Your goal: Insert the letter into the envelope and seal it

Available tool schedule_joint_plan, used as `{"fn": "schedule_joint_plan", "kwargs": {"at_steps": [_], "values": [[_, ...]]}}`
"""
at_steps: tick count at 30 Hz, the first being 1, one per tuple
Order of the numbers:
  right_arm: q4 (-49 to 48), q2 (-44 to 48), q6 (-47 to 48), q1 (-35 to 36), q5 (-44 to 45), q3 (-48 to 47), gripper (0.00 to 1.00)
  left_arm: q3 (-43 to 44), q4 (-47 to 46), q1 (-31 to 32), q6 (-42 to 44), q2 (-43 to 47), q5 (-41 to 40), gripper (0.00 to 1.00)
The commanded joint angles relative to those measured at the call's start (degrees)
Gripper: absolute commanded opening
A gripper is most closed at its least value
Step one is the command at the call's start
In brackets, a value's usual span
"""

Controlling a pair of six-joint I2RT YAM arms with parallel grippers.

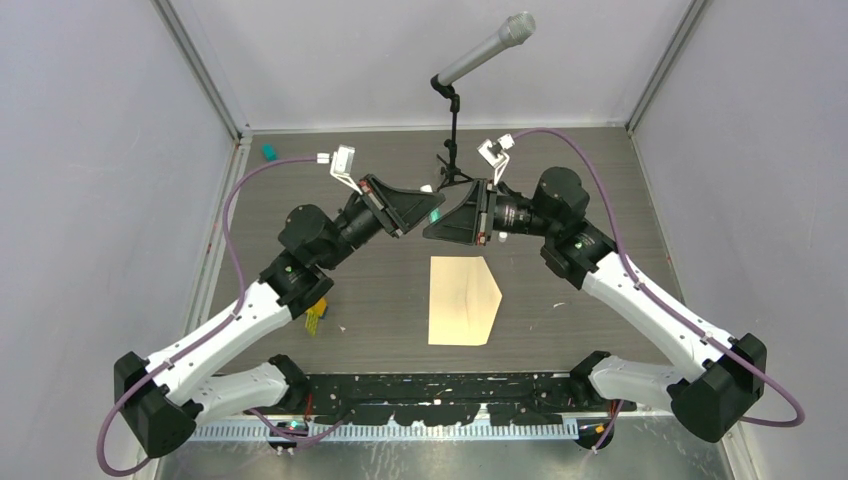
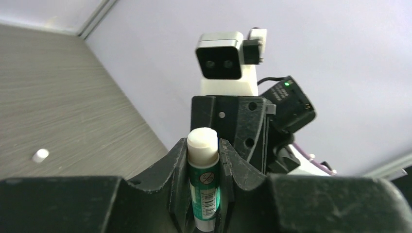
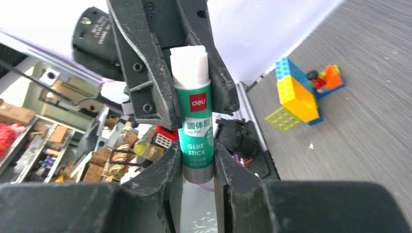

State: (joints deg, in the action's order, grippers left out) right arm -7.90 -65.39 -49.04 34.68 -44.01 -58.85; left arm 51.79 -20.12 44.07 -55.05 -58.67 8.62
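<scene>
**benchlurker:** Grey wood-grain bench [image 1: 380,300], pale lilac walls, a microphone [image 1: 490,50] on a stand at the far side. Both arms meet in mid-air over the middle with a green glue stick [image 3: 196,126] between them. The left gripper [image 2: 203,160] has its fingers pinched on the stick. The right gripper [image 3: 198,165] looks clamped on it too, from the opposite side. So nothing is spread open; both are squeezing the same stick.

**tworobots:** And where's the envelope in all that?

**benchlurker:** The envelope [image 1: 463,300] lies flat on the bench, lower than the fingers and on the near side of them, toward the arm bases. It's well apart from both grippers. Its long axis runs near-to-far, and the pointed flap is folded open toward the right arm's side. It sits roughly central, maybe a touch closer to the right arm. I can't pick out the letter as a separate sheet, so I can't tell if it's inside.

**tworobots:** So the glue comes next?

**benchlurker:** That's my guess. The stick would need to come down and back toward the bases to reach that flap, and the right arm looks better placed for it.
</scene>
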Motion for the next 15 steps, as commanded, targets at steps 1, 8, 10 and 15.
{"fn": "schedule_joint_plan", "kwargs": {"at_steps": [1, 8, 10, 15], "values": [[-14.5, 0.6, -9.2, -2.9, -0.5, -1.2, 0.01, -1.0, -5.0, 0.7, 2.0, 3.4, 8.2, 0.00], [8.1, 4.3, 5.3, -1.9, 11.2, -5.6, 0.71, 2.6, 10.6, 0.8, 1.3, 3.3, -4.7, 0.00], [16.2, 5.1, 10.9, 0.7, 17.9, -8.0, 0.73, 6.0, 17.6, 0.7, 0.6, 1.9, -7.9, 0.00], [29.1, 5.1, 22.4, 9.6, 38.5, -12.2, 0.73, 9.5, 25.4, 0.8, -3.2, -1.7, -13.2, 0.00]]}}
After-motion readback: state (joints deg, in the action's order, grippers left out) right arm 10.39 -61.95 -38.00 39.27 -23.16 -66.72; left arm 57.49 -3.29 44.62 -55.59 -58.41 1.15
